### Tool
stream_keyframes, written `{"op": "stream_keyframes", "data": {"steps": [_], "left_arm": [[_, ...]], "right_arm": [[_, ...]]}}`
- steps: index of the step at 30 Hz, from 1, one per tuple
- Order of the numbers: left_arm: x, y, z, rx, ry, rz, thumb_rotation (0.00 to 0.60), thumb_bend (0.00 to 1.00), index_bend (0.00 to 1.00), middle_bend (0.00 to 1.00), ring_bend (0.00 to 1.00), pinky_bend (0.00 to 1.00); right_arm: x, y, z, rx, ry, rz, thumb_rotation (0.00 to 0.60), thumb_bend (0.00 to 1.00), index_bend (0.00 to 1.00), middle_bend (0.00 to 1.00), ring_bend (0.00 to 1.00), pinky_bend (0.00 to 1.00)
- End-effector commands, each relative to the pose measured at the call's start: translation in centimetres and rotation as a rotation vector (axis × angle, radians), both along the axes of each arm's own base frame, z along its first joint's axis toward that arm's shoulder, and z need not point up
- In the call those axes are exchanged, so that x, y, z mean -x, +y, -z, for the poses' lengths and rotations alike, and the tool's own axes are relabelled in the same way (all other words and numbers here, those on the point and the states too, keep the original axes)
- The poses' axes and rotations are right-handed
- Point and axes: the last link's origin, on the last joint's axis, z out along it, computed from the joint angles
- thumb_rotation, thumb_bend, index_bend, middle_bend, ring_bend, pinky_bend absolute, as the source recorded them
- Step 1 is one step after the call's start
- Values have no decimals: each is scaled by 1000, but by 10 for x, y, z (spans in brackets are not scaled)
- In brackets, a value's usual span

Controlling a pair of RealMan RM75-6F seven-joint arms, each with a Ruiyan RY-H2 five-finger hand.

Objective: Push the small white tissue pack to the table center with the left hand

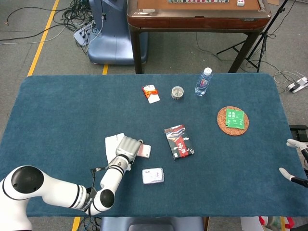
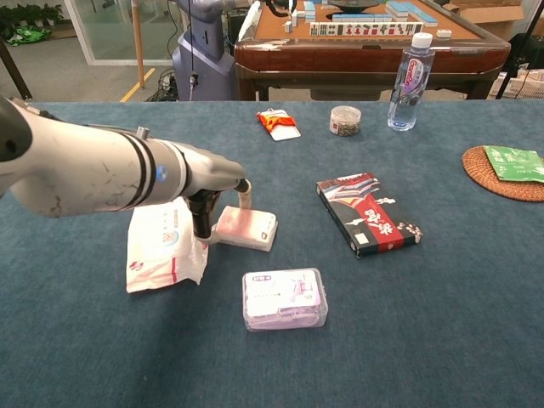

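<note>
The small white tissue pack (image 2: 246,228) lies flat on the blue table (image 2: 442,323), left of centre; it also shows as a pinkish-white pack (image 1: 144,151) in the head view. My left hand (image 1: 127,146) sits at the pack's left end with its fingers (image 2: 241,190) curled over the edge, holding it. The forearm (image 2: 102,174) reaches in from the left. My right hand (image 1: 303,154) shows only at the right edge of the head view, off the table, with its fingers apart and nothing in them.
A large wipes pack (image 2: 166,238) lies just left of the hand. A clear plastic box (image 2: 284,298) sits in front, a red-black card box (image 2: 368,213) to the right. Far side: red sachet (image 2: 279,123), small jar (image 2: 344,120), water bottle (image 2: 410,70), coaster with green packet (image 2: 506,170).
</note>
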Motion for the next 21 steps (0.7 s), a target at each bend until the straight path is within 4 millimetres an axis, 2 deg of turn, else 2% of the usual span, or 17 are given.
{"op": "stream_keyframes", "data": {"steps": [1, 7, 13, 16, 21], "left_arm": [[-5, -6, -7, 1, -21, 20, 600, 402, 198, 1000, 1000, 1000], [-17, -15, -27, -12, -84, 42, 600, 401, 198, 1000, 1000, 1000], [-24, -22, -57, -57, -148, 59, 600, 401, 197, 1000, 1000, 1000], [-21, -28, -74, -92, -182, 70, 600, 400, 196, 1000, 1000, 1000], [-1, -37, -104, -196, -236, 114, 600, 376, 167, 967, 970, 1000]], "right_arm": [[0, 0, 0, -1, 1, 1, 600, 59, 248, 315, 262, 268], [1, -1, 2, -4, 5, 6, 600, 59, 248, 315, 262, 268], [0, -2, 4, -9, 11, 7, 600, 59, 248, 315, 262, 268], [-1, -1, 4, -8, 12, 4, 600, 59, 248, 315, 262, 268], [-2, 0, 5, -5, 18, 0, 600, 58, 247, 315, 262, 268]]}}
